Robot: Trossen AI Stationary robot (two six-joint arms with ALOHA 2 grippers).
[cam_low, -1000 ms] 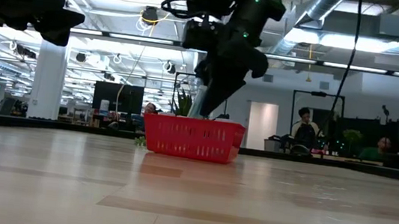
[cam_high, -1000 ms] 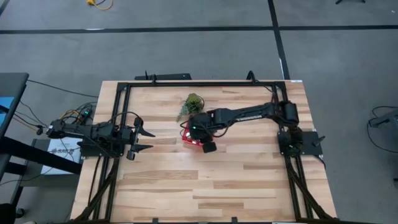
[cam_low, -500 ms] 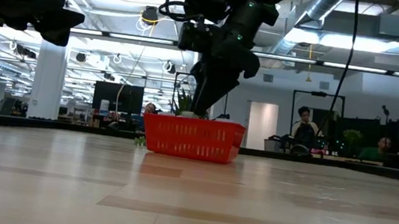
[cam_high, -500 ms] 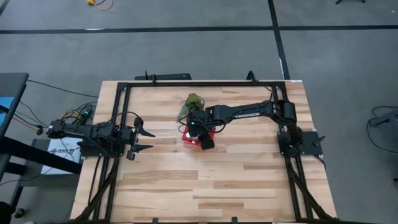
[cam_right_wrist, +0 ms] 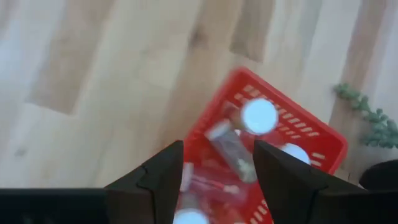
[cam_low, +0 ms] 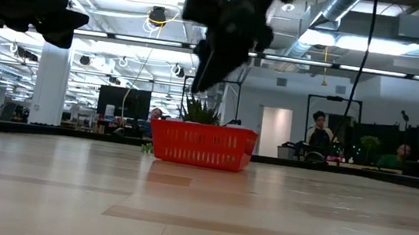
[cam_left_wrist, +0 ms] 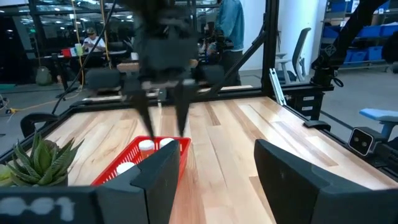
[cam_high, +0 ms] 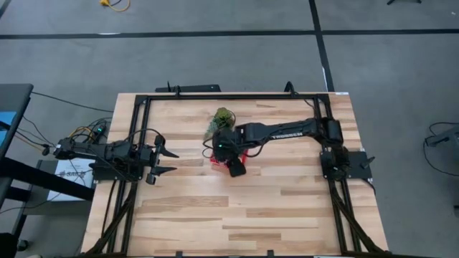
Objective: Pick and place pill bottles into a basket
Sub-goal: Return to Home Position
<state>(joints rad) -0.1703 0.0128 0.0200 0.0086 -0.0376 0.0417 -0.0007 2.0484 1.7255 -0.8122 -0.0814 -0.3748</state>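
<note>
The pill bottles point(cam_right_wrist: 259, 116) lie inside the basket point(cam_low: 201, 145), apparently all of them since none shows outside it, while the right gripper point(cam_right_wrist: 217, 150) hangs parted and empty above it and the left gripper point(cam_high: 174, 162) waits, parted and empty, well apart from it.

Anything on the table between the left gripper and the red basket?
Nothing: in the high view the tabletop is bare between the left gripper and the basket.

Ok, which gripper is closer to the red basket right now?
Right. The right gripper hangs open just above the basket. The left gripper sits open near the table's left edge, well apart from it.
</note>
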